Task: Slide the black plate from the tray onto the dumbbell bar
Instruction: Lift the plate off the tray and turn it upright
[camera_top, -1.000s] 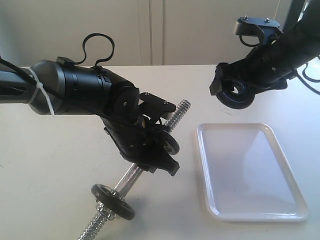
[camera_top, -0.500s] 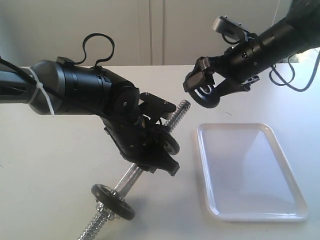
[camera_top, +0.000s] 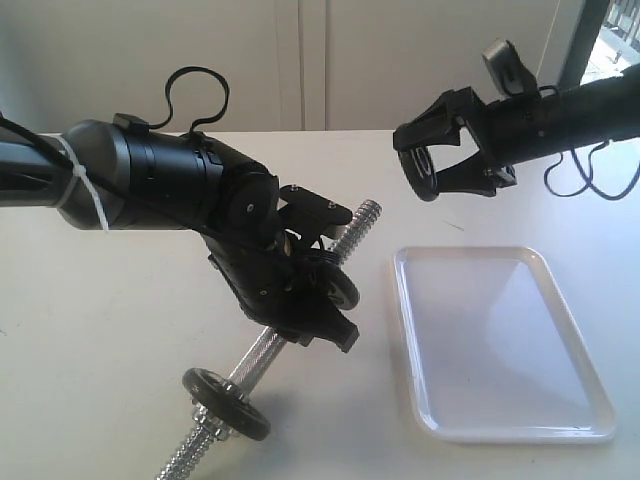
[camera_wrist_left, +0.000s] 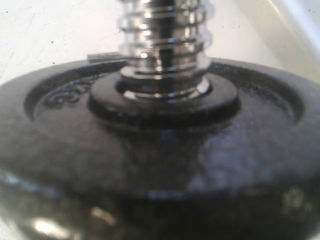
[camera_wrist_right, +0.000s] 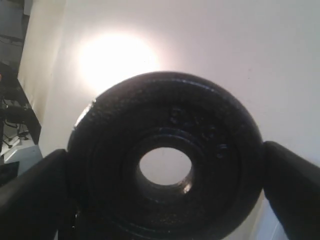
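My right gripper (camera_top: 428, 170) is shut on the black plate (camera_top: 422, 172), holding it by its rim in the air beyond the far left corner of the white tray (camera_top: 500, 340). In the right wrist view the plate (camera_wrist_right: 165, 115) fills the frame between both fingers (camera_wrist_right: 292, 185), its centre hole open. My left gripper (camera_top: 318, 305) is shut on the dumbbell bar (camera_top: 262, 350), which tilts up with its free threaded end (camera_top: 366, 214) towards the plate. One black disc (camera_top: 342, 286) sits on the bar by my left gripper, another (camera_top: 226, 402) lower down. That upper disc (camera_wrist_left: 160, 145) fills the left wrist view.
The tray holds nothing. Its rim (camera_wrist_left: 300, 20) shows at a corner of the left wrist view. A pale wall stands behind the table's far edge. My left arm's black body (camera_top: 160, 185) reaches in over the left half of the table.
My right gripper has carried the plate left and a little up, then turned it so it stands edge-on facing the bar's free end. The left arm and bar have not moved.
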